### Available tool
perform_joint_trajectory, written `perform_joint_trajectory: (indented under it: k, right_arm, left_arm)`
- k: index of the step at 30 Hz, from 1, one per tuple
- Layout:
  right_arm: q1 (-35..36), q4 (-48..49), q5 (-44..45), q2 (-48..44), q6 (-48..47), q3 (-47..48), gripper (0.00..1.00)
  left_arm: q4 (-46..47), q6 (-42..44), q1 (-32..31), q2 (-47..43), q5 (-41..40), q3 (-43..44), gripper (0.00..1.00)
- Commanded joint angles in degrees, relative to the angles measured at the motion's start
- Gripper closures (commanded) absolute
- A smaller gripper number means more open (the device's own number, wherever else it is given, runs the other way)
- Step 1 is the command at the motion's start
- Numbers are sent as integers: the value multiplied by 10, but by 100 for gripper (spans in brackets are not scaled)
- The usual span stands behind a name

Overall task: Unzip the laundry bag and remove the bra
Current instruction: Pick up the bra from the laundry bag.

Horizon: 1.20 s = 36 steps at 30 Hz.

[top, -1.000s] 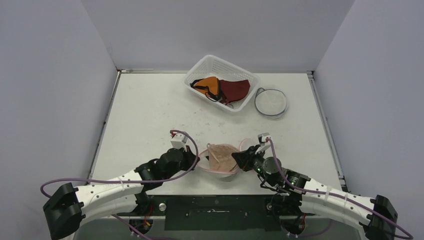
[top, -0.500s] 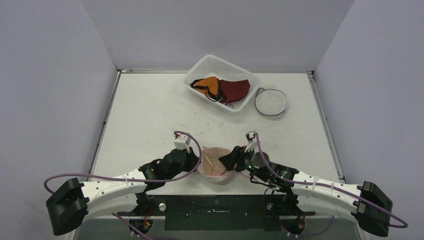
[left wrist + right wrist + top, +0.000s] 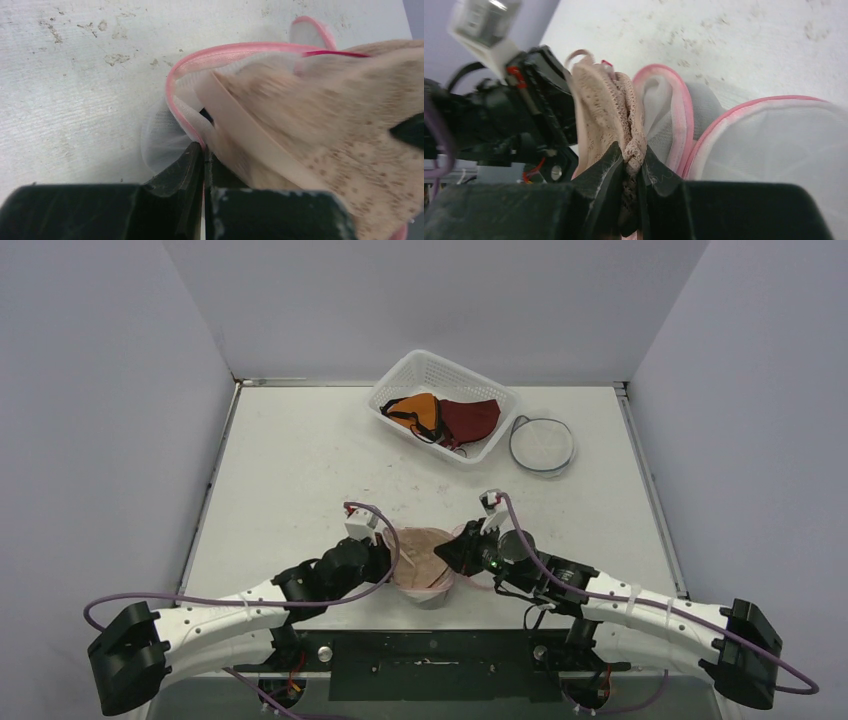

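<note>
Right gripper (image 3: 633, 156) is pinched on the bra (image 3: 606, 107), which is seen half out of the unzipped laundry bag (image 3: 774, 140) near the table's (image 3: 300, 470) front edge. Its pink rim is clamped by the left gripper (image 3: 204, 157). Removal is judged underway; next, the bra must be drawn clear while the bag is pinned.

White-and-black arms (image 3: 220, 618), purple cables (image 3: 396, 545)
</note>
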Motion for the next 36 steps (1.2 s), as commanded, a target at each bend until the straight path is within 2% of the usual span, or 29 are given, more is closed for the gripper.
perform_joint_trajectory:
  k: [1,4,10,14,22,29,36]
  right_arm:
    - [0,16,-31,-31,-46,73,95]
    - [0,27,-26,-53,-57,68,95]
    - [2,87,41,-130,-59,16,95]
    - [2,79,76,-154,-80,13,95]
    - [15,35,151,-109,-123,27,95]
    - [39,37,197,-28,-122,32,95]
    - [37,76,211,-38,-109,33,95]
  left_arm:
    - [2,6,-4,-21,-16,3,100]
    - [3,3,-3,-23,-18,4,100]
    - [-3,0,-3,-26,-21,7,100]
    - [-9,-4,-4,-38,-26,8,100]
    - [-1,-11,-4,-53,-15,26,100]
    - [19,-10,-5,-19,10,38,100]
    - [25,-10,-5,-15,18,36,100]
